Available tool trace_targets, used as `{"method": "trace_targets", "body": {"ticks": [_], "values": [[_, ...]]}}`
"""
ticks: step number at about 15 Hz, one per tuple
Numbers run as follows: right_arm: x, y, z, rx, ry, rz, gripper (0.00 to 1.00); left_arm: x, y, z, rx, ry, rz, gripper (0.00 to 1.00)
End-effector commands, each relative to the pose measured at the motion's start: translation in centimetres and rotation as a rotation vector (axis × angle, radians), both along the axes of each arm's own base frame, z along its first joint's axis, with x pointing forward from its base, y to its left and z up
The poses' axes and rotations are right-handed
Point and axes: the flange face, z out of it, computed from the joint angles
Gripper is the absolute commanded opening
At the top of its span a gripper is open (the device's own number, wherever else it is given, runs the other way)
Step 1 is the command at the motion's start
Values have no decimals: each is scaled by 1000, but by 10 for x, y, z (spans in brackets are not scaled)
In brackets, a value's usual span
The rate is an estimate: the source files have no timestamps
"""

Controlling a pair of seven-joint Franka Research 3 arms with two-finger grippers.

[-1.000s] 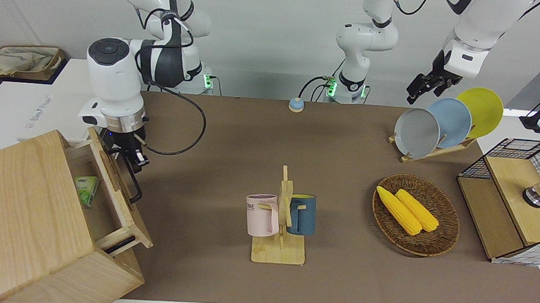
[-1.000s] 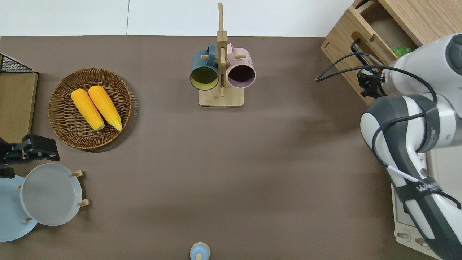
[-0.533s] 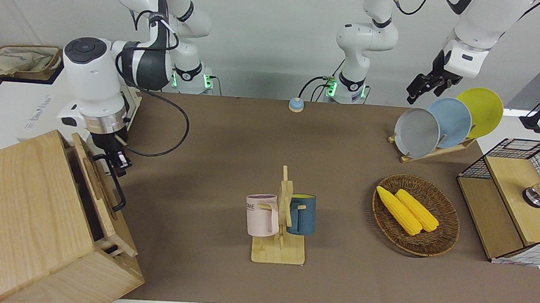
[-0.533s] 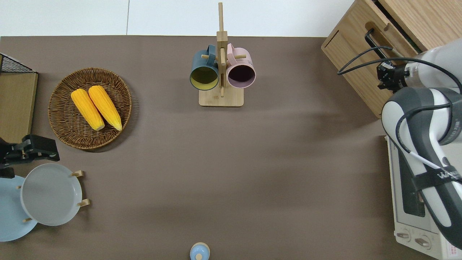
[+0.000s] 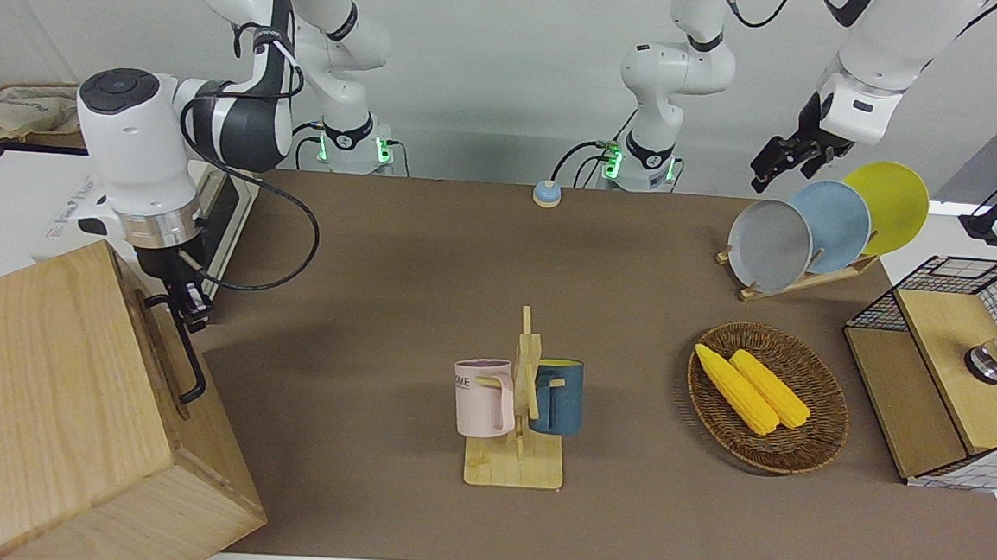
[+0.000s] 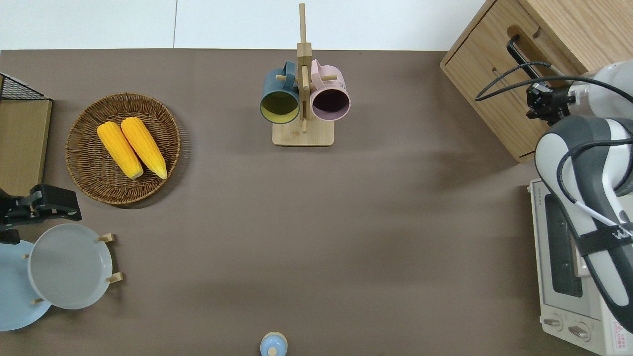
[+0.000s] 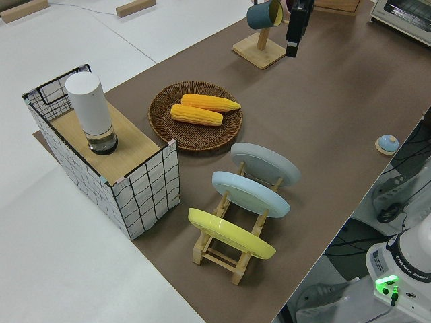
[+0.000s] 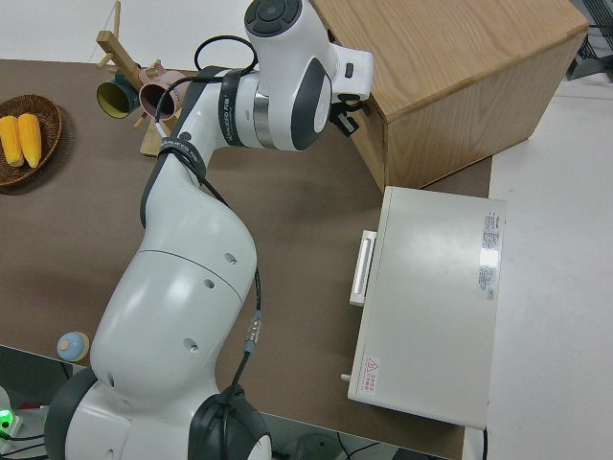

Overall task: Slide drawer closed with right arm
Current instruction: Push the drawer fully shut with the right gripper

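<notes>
**One drawer pushed flat into the big wooden box**

Two white robot arms stand at the brown table (image 5: 431,250). Biggest of all is the pale wooden box (image 5: 49,408), at the right arm's end of the table, at about 2 o'clock in the overhead view. Its drawer (image 6: 499,84) sits shut, with its front level with the box face. The black bar handle (image 5: 185,356) runs along that front.

Next in size is the right arm (image 5: 138,154). It reaches down to the end of the handle nearer to the robots. The right gripper (image 6: 539,99) is right at the bar, but I cannot tell if its fingers are spread or pressed together.

Beside the box, nearer to the robots, lies the white toaster oven (image 6: 568,282).

The left gripper (image 5: 781,159) belongs to the parked arm. Its fingers are spread wide open.
</notes>
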Motion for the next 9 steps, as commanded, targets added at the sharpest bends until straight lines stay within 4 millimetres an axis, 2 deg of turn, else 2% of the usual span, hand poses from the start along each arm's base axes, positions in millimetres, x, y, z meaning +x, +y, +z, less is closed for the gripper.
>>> {"method": "trace_targets", "body": {"ticks": [1,5,9], "values": [[10,-10,4,-4,-38,20,0,-3,0,4,-5,-7,-9,993],[4,20,6,15,-1,35,0,-3,0,4,-5,-7,-9,993],[-8,53,17,25,46,80,0,-3,0,4,-5,-7,-9,993]]}}
